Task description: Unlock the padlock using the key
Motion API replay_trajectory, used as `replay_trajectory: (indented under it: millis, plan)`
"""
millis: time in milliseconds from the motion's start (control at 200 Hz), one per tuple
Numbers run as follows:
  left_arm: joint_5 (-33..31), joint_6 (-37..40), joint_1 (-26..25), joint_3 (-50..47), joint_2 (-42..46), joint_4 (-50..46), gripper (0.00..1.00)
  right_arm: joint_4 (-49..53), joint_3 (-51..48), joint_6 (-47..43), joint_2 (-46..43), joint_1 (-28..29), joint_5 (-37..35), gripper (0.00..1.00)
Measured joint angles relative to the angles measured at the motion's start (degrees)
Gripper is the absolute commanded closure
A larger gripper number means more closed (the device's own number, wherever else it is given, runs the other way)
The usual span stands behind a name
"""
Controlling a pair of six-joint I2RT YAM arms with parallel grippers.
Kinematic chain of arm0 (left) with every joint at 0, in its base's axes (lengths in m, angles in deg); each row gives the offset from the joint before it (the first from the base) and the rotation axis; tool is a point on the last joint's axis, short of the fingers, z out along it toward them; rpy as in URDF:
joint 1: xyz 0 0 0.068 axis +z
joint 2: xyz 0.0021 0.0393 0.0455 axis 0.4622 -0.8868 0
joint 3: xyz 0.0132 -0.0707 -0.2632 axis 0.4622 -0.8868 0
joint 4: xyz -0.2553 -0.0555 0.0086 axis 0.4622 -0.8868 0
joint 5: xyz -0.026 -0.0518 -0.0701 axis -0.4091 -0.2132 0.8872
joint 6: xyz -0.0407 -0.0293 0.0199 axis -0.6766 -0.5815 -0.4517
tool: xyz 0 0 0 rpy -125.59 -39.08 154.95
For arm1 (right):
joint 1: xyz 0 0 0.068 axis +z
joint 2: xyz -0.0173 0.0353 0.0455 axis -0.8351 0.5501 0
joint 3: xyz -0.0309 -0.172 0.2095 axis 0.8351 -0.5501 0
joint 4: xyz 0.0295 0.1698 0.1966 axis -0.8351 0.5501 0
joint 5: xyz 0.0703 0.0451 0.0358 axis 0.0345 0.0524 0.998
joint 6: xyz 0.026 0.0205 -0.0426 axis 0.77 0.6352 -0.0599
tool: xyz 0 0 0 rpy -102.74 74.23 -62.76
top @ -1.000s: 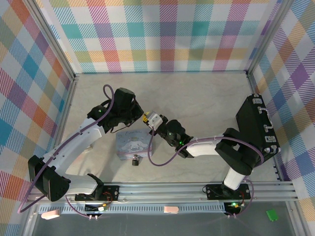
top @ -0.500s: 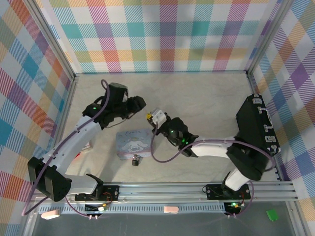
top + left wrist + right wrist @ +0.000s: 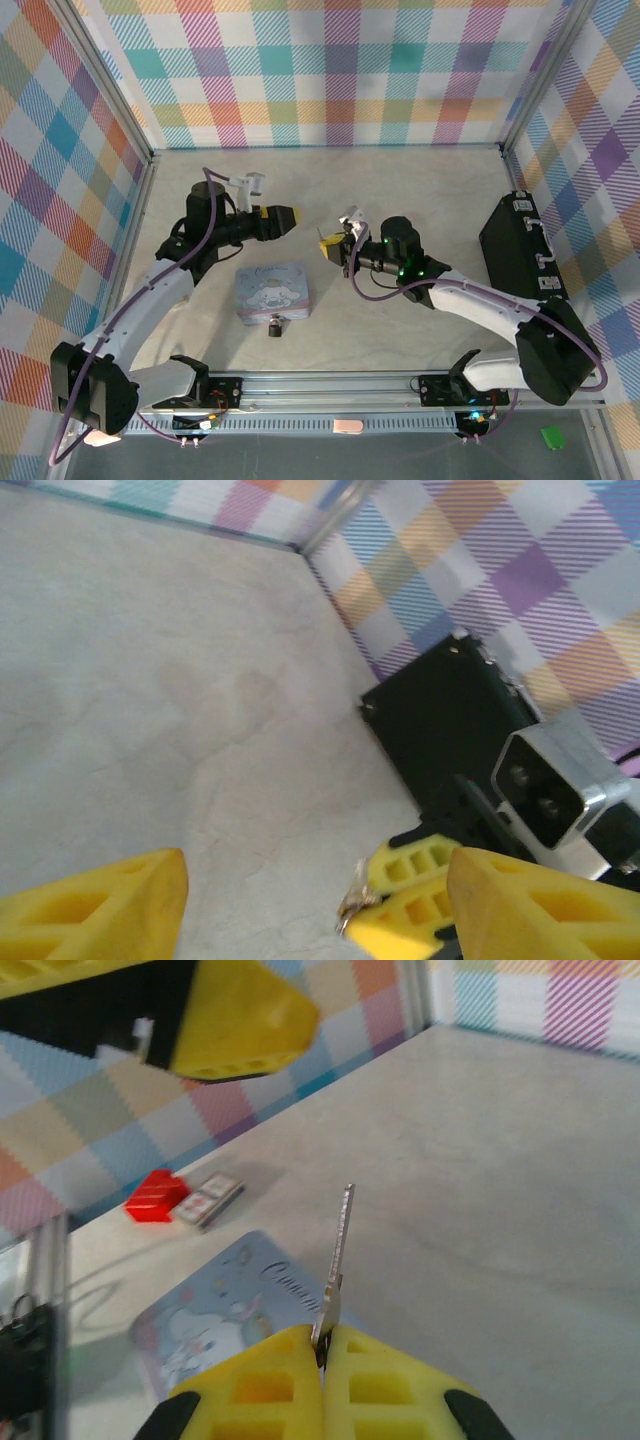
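- The right fingers (image 3: 322, 1345), pressed together, pinch the key (image 3: 338, 1250), its blade jutting out from their tips above the tabletop (image 3: 520, 1160).
- The left fingers (image 3: 281, 216) stand spread wide, facing them across a gap.
- The padlock (image 3: 273, 325) sits against the near edge of the tin box (image 3: 272, 288).

A robot lab's test cell: plaid panels (image 3: 340, 70) on aluminium posts (image 3: 110, 85) wall in the pale desk (image 3: 420, 180) around the left hand (image 3: 288, 216); a slotted rail (image 3: 340, 385) edges it.
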Motion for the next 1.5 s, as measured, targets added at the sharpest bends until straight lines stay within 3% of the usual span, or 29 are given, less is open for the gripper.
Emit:
replay_trajectory:
  millis: [365, 835, 1175, 1500]
  plan:
    - [11.3, 0.9, -2.3, -0.9, -4.0, 9.9, 0.44, 0.9, 0.0, 1.9, -1.3, -1.0, 5.2, 1.0]
    - [12.3, 4.1, -5.0, -0.8, -7.0, 6.7, 0.43, -1.0, 0.0, 5.3, -1.7, -3.7, 9.6, 1.0]
    - [12.0, 5.1, -6.3, 0.5, -7.8, 5.9, 0.65, -1.4, 0.0, 6.1, -1.7, -3.7, 11.5, 1.0]
    - [12.1, 5.1, -6.3, 1.1, -7.9, 4.9, 0.76, -2.1, 0.1, 6.2, -1.7, -3.7, 11.6, 1.0]
